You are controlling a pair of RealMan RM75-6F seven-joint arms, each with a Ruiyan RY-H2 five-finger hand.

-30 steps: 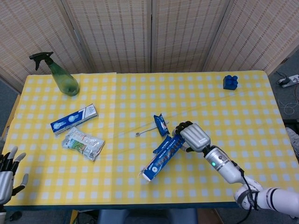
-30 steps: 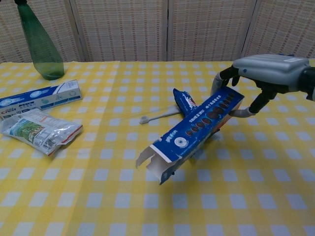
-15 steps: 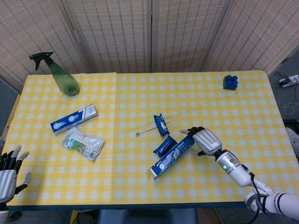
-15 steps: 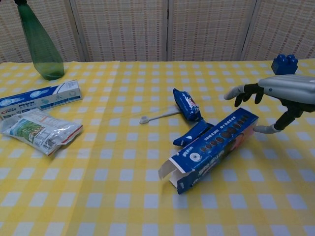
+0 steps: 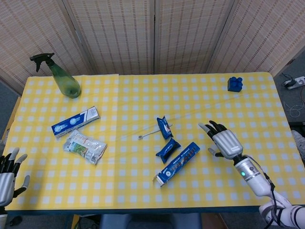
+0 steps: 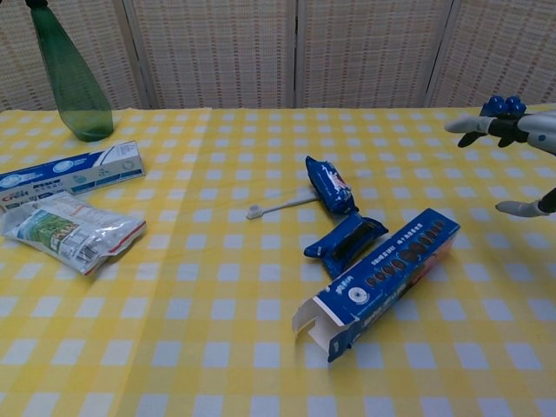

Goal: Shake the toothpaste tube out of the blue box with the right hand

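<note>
The blue box (image 5: 178,162) (image 6: 382,278) lies flat on the yellow checked cloth, its open flap end toward the front left. A blue packet (image 5: 167,149) (image 6: 346,237) lies on the cloth right beside the box's far side. My right hand (image 5: 224,141) (image 6: 521,130) hovers to the right of the box, apart from it, fingers spread and holding nothing. My left hand (image 5: 7,171) hangs at the table's front left corner, fingers apart and empty.
A second blue packet (image 5: 163,127) (image 6: 330,184) and a thin white stick (image 5: 150,132) lie behind the box. At the left are a white-and-blue carton (image 5: 76,121), a silvery bag (image 5: 86,145) and a green spray bottle (image 5: 66,81). A blue brick (image 5: 235,83) sits back right.
My right hand let go of the tilted blue box and drew back to the right. The box dropped flat, and a blue packet now lies beside it.
</note>
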